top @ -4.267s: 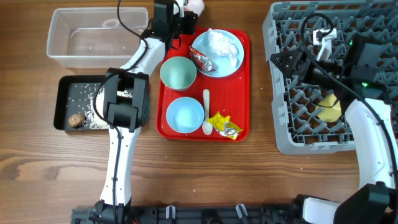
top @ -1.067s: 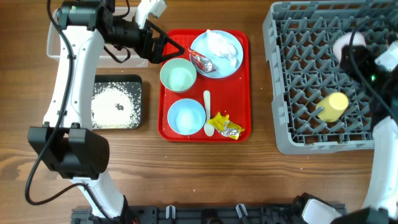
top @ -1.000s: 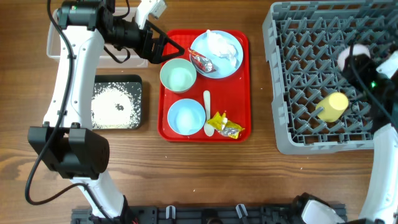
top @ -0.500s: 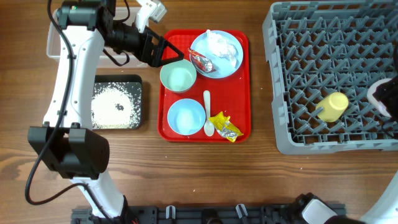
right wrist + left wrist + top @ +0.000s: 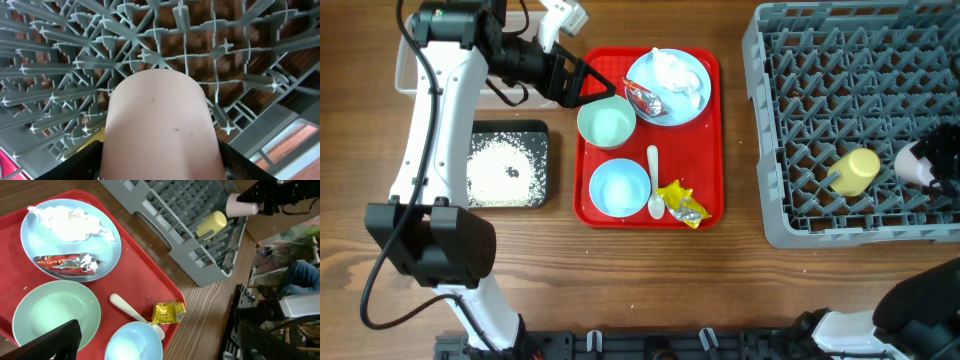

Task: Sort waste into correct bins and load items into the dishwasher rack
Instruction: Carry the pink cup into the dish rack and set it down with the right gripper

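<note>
My right gripper (image 5: 160, 167) is shut on the small pink cup (image 5: 159, 125), which fills the right wrist view above the grey dishwasher rack (image 5: 200, 40). Overhead, the pink cup (image 5: 908, 167) hangs over the rack (image 5: 820, 90) at its right edge, beside the yellow cup (image 5: 858, 172) lying in the cells. My left gripper (image 5: 585, 85) is open and empty over the red tray's left edge, next to the mint bowl (image 5: 606, 122). On the light blue plate (image 5: 692, 95) lie a white tissue (image 5: 670, 68) and a red wrapper (image 5: 642, 97). A blue bowl (image 5: 618, 187), a white spoon (image 5: 653, 180) and a yellow wrapper (image 5: 682, 202) sit nearby.
The red serving tray (image 5: 710, 160) holds the dishes. The black tray (image 5: 508, 165) with rice grains lies left of it. The clear tub (image 5: 408, 70) behind it is mostly hidden by my left arm. Bare wooden table lies between the red tray and the rack.
My right gripper has carried the pink cup from the rack's upper right down to its right edge beside the yellow cup. The left arm has risen and moved from the red tray's far edge to its left edge.
</note>
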Controlling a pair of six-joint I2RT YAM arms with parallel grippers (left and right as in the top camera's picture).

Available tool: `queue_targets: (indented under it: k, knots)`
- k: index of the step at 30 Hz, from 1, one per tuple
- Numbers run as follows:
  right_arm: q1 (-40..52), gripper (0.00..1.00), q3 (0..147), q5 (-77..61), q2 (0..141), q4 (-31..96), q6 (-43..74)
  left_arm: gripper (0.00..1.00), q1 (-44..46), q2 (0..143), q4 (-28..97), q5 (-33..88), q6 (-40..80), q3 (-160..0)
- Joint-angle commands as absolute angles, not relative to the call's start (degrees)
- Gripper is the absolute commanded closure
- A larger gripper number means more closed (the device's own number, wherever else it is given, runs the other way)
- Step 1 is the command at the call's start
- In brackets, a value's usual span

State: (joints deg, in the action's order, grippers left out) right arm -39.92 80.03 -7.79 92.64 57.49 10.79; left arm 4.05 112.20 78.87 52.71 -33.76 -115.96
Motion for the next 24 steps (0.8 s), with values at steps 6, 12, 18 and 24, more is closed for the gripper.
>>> queue_targets:
  k: [6,12,18,24]
  knots:
    - [-41.23,0.33,80.53,-4.21,94.48,54.81,11.62,0.00,4.01,112.73,78.89,52.80,-33.65,-115.81]
    - [-41.21,0.33,80.34,-3.84,98.06,56.16,12.05,0.00,4.01,112.73,78.89,52.80,-33.65,-115.81]
    - [-41.21,0.00,80.29,-3.84,98.39,55.90,12.12,0.00,4.01,112.73,78.89,52.80,-33.63,-115.81]
    - [-41.21,0.00,83.77,-6.22,98.24,58.63,12.10,0.00,4.01,112.73,78.89,52.80,-33.65,-115.81]
